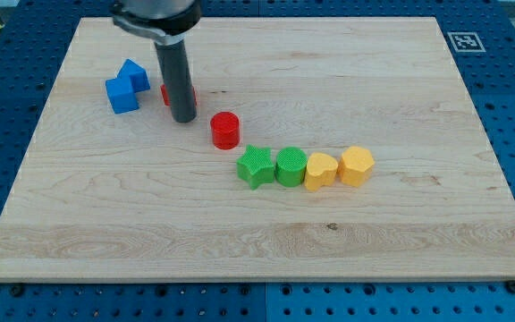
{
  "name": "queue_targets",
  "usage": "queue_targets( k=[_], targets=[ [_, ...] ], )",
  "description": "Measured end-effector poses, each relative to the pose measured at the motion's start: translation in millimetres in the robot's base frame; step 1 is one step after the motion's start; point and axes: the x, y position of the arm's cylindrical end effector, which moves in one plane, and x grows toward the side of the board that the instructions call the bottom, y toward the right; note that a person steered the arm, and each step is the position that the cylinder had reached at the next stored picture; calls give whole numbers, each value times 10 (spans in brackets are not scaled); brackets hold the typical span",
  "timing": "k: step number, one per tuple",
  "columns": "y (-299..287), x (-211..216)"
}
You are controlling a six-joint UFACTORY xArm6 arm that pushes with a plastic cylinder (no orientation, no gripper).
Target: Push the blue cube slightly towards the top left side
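The blue cube sits at the board's upper left, touching a second blue block of triangular shape just above and to its right. My tip rests on the board to the right of the blue cube, a short gap apart. The rod hides most of a red block, whose edges show on both sides of it.
A red cylinder lies to the lower right of my tip. Below it runs a row: green star, green cylinder, yellow heart-like block, yellow hexagon. The wooden board sits on a blue pegboard.
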Motion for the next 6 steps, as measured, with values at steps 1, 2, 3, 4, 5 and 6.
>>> queue_targets(
  k=[1,2,3,4,5,6],
  targets=[
    [-438,-83],
    [-837,-314],
    [-944,-434],
    [-892,-451],
    [-487,-451],
    [-3,-452]
  ],
)
